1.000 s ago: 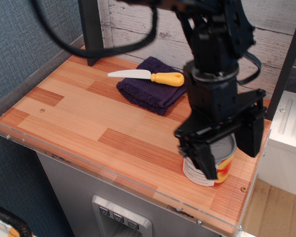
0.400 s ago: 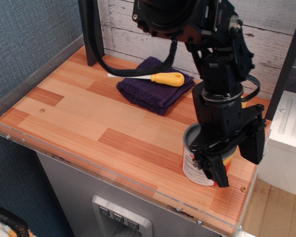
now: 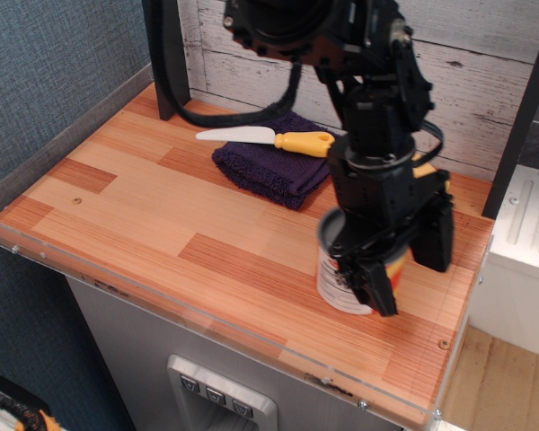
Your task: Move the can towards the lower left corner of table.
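The can [image 3: 335, 277], with a grey lid and a white, red and yellow label, stands on the wooden table [image 3: 144, 206] toward its front right. My black gripper [image 3: 402, 262] comes down over it from above. One finger [image 3: 378, 289] is at the can's front and the other [image 3: 436, 238] is behind it on the right. The jaws look closed on the can. The arm hides most of the lid and the can's right side.
A dark purple folded towel [image 3: 274, 169] lies at the back middle with a yellow-handled white knife [image 3: 278, 139] on it. A black post [image 3: 166, 54] stands at the back left. The clear acrylic rim [image 3: 207, 314] runs along the front edge. A white unit [image 3: 521, 260] stands to the right.
The gripper has lowered around the can and moved left with it. The can now stands further left and a little further from the front right corner.
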### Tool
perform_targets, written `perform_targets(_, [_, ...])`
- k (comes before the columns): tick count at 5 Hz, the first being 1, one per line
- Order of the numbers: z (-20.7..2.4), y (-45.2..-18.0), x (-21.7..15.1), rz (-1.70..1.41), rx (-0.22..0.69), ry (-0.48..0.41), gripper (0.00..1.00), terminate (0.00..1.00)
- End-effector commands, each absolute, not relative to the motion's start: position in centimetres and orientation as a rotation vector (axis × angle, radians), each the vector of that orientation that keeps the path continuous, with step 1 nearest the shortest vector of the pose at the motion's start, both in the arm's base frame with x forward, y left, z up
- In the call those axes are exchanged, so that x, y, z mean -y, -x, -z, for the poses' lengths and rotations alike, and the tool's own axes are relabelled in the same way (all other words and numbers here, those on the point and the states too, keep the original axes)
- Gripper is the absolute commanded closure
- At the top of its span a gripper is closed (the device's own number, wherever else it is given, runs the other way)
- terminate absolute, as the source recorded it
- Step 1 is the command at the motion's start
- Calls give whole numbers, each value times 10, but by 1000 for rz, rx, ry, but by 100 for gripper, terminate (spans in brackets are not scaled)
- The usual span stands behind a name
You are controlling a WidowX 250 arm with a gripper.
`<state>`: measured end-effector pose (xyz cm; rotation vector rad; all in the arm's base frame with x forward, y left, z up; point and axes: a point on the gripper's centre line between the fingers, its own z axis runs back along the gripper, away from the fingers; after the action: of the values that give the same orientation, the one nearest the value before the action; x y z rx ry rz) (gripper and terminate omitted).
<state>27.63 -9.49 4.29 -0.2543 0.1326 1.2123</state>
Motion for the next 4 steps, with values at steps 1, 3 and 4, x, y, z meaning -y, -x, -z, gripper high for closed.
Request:
perform_targets(1, [-60, -278, 43, -1320, -51, 290, 0, 0])
perform_targets(3, [-53, -274, -8, -1299, -79, 249, 0, 0])
perform_targets(4, [-52, -275, -30, -1318, -80, 239, 0, 0])
